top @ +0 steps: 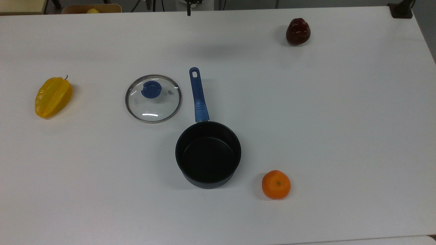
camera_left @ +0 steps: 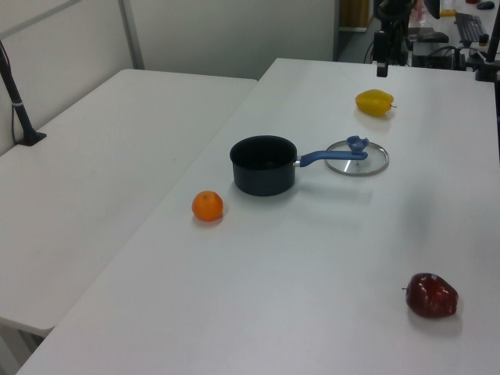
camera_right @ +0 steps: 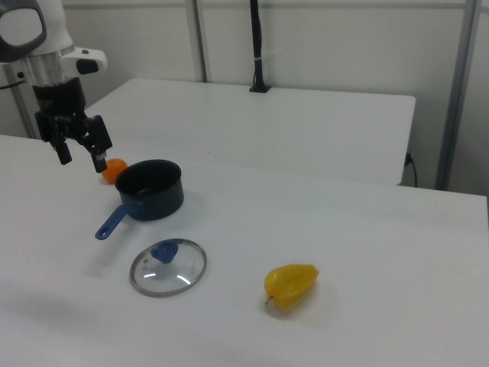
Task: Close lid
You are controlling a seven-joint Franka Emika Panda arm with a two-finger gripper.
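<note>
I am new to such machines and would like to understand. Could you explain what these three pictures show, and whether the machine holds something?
These are three camera views of one white table: one from above, two from its sides. The machine is a robot arm; its claw hangs open above the table and holds nothing. On the table stand a black saucepan with a blue handle, uncovered, and beside it its glass lid, lying flat. Around them lie a yellow starfruit, an orange and a dark red fruit.
</note>
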